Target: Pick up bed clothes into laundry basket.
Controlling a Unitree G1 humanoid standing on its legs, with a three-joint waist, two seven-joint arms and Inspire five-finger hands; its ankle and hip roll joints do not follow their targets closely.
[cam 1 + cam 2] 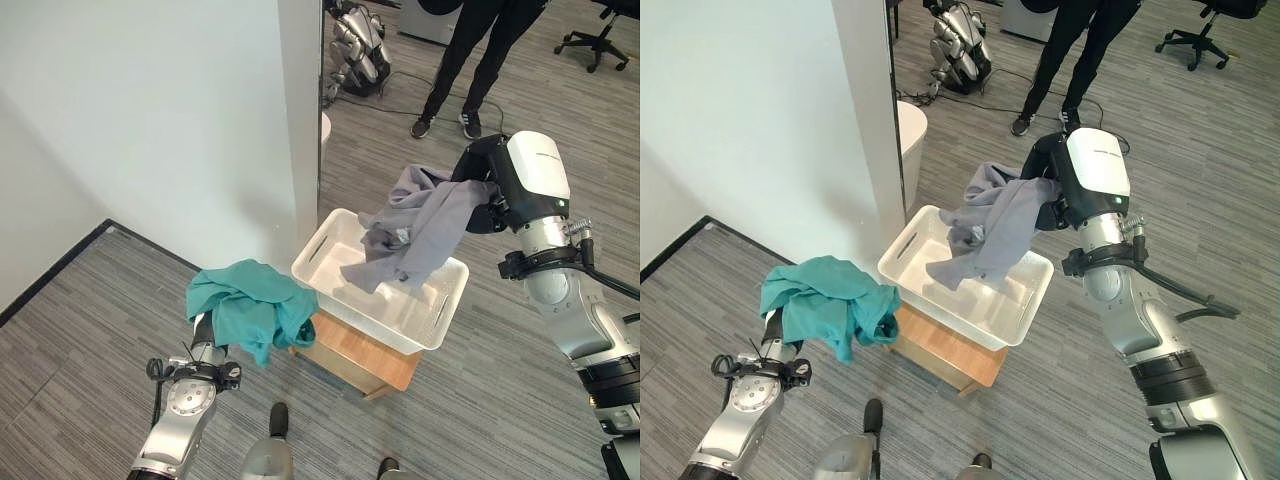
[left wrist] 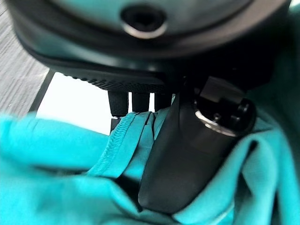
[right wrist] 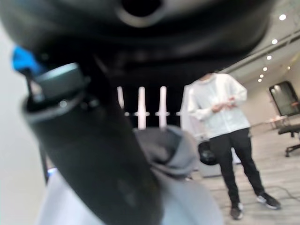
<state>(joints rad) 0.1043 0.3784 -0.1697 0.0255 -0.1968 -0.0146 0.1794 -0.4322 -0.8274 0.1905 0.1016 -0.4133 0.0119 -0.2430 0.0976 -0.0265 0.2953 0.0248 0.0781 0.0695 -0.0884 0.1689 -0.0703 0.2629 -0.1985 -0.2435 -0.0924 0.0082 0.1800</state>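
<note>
Both hands have cloth in them, grey one over the basket, teal one off to the side.

Eye views: right hand is up above the white basket, fingers curled into a grey garment that hangs down so its lower end drapes inside; the basket sits on a wooden stool, and the left hand is buried under a teal garment held up just beside the basket, over grey plank floor, next to a white wall, with a person standing further back. Left wrist view: left hand has thumb and fingers pinched on the teal cloth. Right wrist view: thumb pressed against a bunch of the grey cloth, the person stands behind.
</note>
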